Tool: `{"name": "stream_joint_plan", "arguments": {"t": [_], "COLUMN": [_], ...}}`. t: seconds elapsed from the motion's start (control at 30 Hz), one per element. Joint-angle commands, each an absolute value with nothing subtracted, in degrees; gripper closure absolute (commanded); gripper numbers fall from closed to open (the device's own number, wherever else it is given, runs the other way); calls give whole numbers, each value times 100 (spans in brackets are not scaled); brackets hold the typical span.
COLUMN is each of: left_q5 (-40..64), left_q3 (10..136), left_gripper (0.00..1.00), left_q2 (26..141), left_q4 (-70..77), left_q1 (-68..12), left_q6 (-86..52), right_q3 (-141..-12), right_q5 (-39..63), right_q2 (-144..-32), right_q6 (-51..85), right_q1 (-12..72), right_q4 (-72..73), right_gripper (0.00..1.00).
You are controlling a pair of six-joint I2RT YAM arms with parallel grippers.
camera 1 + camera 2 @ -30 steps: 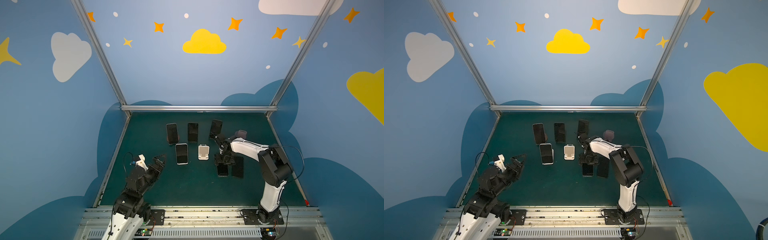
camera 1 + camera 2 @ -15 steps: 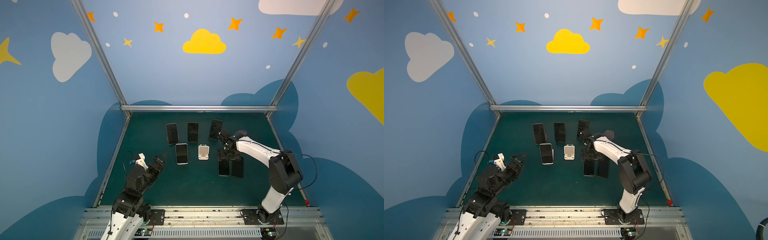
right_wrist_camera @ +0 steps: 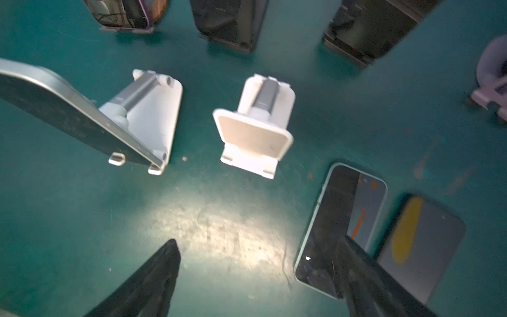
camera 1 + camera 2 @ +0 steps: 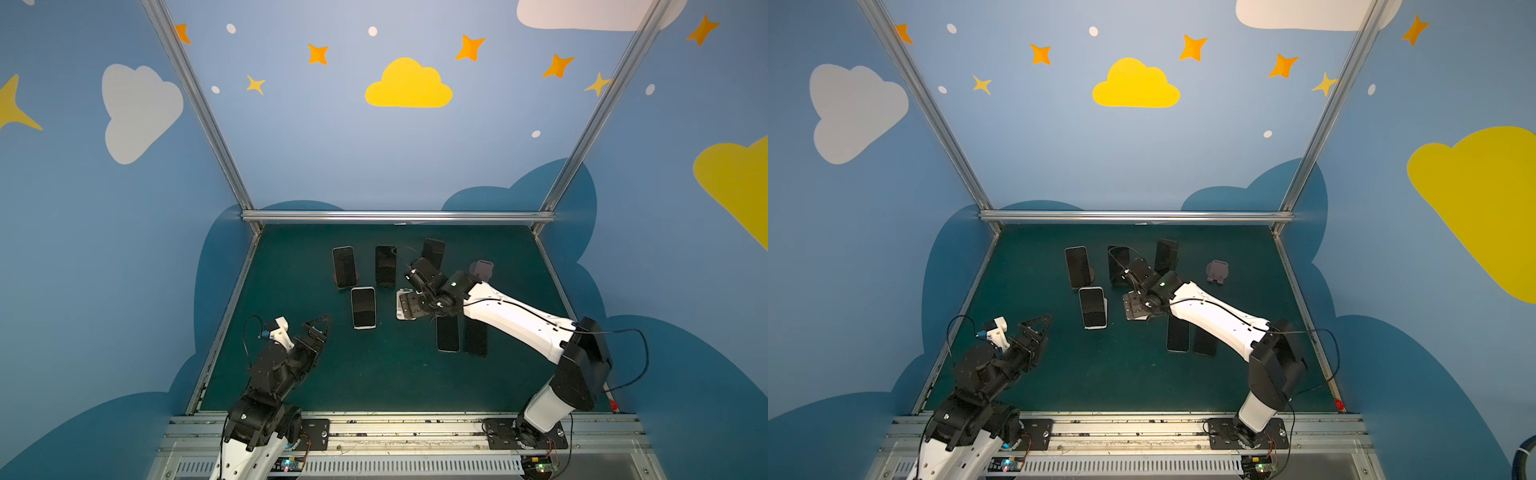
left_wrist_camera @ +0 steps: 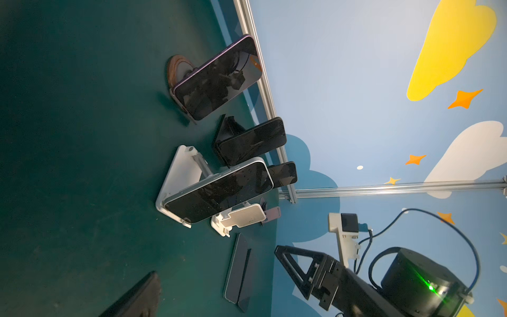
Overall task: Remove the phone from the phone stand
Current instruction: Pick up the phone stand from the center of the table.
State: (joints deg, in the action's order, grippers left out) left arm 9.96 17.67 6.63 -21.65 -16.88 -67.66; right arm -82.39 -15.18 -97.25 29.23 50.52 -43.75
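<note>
Several dark phones lean on stands in both top views: a purple-edged one (image 4: 344, 266), two black ones (image 4: 385, 265) (image 4: 433, 252), and a white-edged phone (image 4: 363, 307) on a white phone stand (image 3: 153, 118). My right gripper (image 3: 256, 243) hovers open and empty just above the table, in front of an empty white stand (image 3: 255, 129). One of its fingers (image 3: 356, 274) overlaps a phone (image 3: 345, 214) lying flat. My left gripper (image 4: 320, 326) hangs open and empty near the table's front left, well away from the phones.
A second flat phone (image 4: 475, 337) lies beside the first. An empty purple stand (image 4: 482, 270) sits at the back right. Metal frame rails (image 4: 397, 216) and blue walls bound the green table (image 4: 374, 382). The right arm (image 4: 519, 320) stretches over the flat phones.
The right gripper has opened wider and moved left, from the flat phones to over the empty white stand. The phone it was at lies flat. The left arm has drawn back slightly.
</note>
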Motion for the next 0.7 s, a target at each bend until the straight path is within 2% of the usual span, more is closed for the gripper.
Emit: {"name": "stream_joint_plan", "arguments": {"t": [0.0,0.1,0.23,0.67], "left_q5": [793,766,994,993], "left_q3": [1850,2029,1879,1871], "left_gripper": [0,0,0,0], "left_q2": [88,57,-28,145], "left_q4": [-2863,-3409,-3212,-3020], "left_q1": [-1687,-1685,-1687,-1687], "left_q6": [-6879,-6706,-6860,-6891], "right_q3": [-8911,-9402,-9119,-9091], "right_q5": [-2234,-2307,-2133,-1614], "right_q2": [-10345,-10867,-10940,-11516], "right_q6": [3395,3726,3754,3795], "right_q1": [5005,5034,5080,4936], "right_q4": [-4829,-5212,-4609,-3946], "right_gripper": [10,10,8,8]}}
